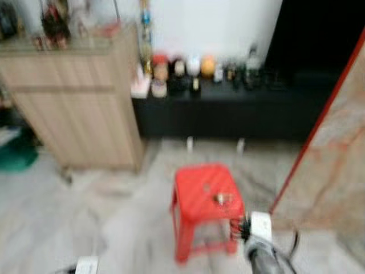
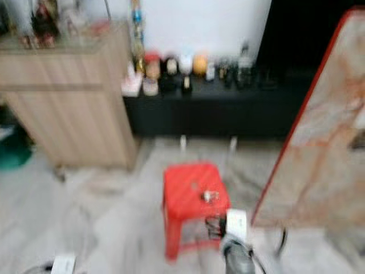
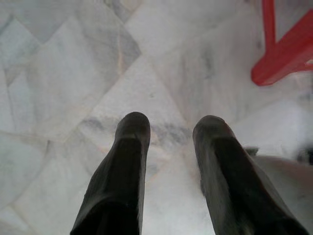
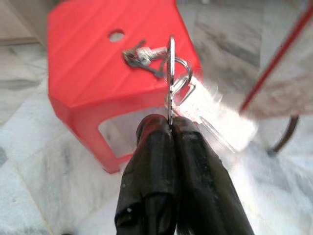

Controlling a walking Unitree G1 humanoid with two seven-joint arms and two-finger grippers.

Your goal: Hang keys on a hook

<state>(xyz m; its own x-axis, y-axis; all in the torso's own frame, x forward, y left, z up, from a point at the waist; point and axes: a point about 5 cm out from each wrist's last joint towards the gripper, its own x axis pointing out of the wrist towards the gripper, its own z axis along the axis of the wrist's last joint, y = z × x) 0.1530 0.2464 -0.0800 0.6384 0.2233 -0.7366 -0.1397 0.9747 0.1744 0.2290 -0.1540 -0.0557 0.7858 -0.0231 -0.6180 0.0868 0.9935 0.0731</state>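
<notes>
The keys (image 4: 195, 105) stick out past my right gripper (image 4: 171, 122), their ring edge-on and upright and the blades slanting away to one side, above the near edge of the red stool (image 4: 98, 73). My right fingers (image 4: 151, 161) are pressed together on the ring. My left gripper (image 3: 171, 127) hangs over the marble floor (image 3: 73, 73), its fingers apart and holding nothing.

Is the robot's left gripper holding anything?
No, the left gripper has its two black fingers apart, with bare marble floor between them.

A red stool (image 1: 205, 200) stands in the middle of the floor (image 1: 85, 217). A wood cabinet (image 1: 80, 103) blocks the left side.
</notes>
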